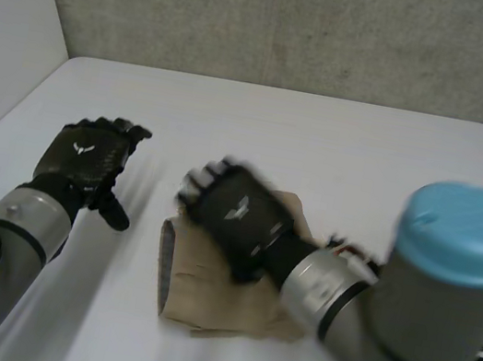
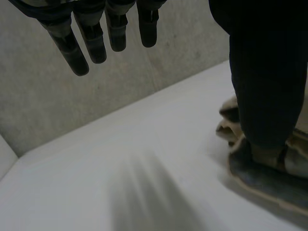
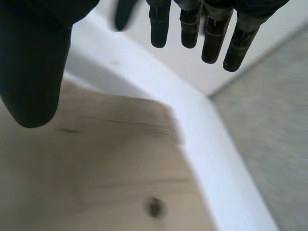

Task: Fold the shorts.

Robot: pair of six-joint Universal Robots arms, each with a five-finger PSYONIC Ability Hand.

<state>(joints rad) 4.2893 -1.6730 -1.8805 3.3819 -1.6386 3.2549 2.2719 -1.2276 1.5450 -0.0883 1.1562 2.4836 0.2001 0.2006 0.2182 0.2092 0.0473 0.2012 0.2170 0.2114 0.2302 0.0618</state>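
The tan shorts (image 1: 221,294) lie folded into a compact bundle in the middle of the white table (image 1: 324,139). My right hand (image 1: 236,212) hovers over the bundle's far left part, palm down. In the right wrist view its fingers (image 3: 214,33) hang straight and apart from the thumb, with the tan cloth (image 3: 106,168) beneath and nothing held. My left hand (image 1: 86,158) is above bare table to the left of the shorts, open. In the left wrist view its fingers (image 2: 91,43) are straight, and the folded shorts (image 2: 262,180) lie beside its thumb.
A grey concrete wall (image 1: 297,22) runs behind the table and a white wall (image 1: 6,27) stands along its left side. Bare table surface lies beyond and to the left of the shorts.
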